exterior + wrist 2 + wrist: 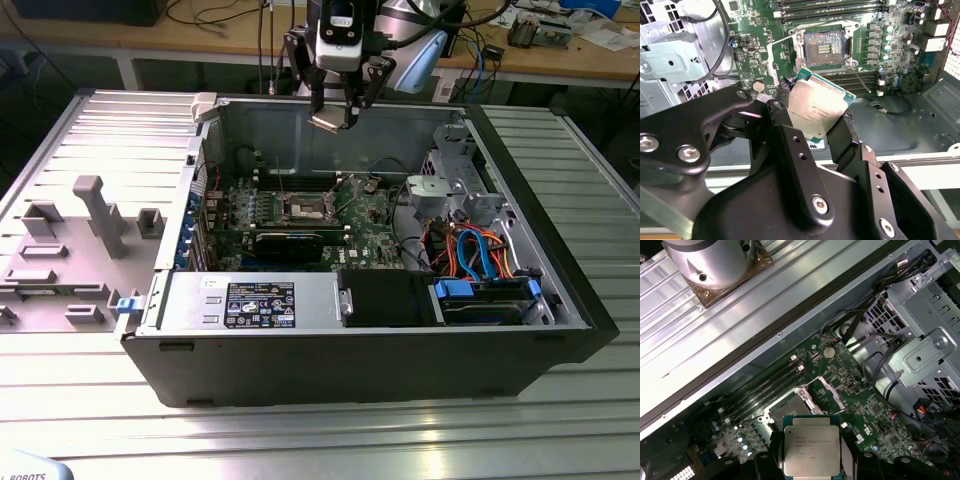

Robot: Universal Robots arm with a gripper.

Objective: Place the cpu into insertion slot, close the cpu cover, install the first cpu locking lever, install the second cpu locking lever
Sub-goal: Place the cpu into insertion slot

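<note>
The cpu (326, 121), a flat square chip with a silvery top, hangs above the board in the open computer case with my gripper (338, 112) shut on its edges. In the second wrist view the cpu (816, 106) sits tilted between two black fingertips (785, 88), just short of the insertion slot (823, 47). The slot's dark centre is bare. The cpu cover (781, 54) stands flipped open beside it. In the first wrist view the cpu (811, 445) is level, with the insertion slot (789, 409) and the raised cpu cover (829, 391) beyond it. On the green board the insertion slot (305, 208) lies well below the gripper.
A long black expansion card (288, 243) lies in front of the socket, and memory slots (825, 7) run beside it. A metal drive cage (455, 190) with blue and orange cables (480, 250) fills the case on the exterior view's right. A grey fixture plate (80, 235) lies outside on the left.
</note>
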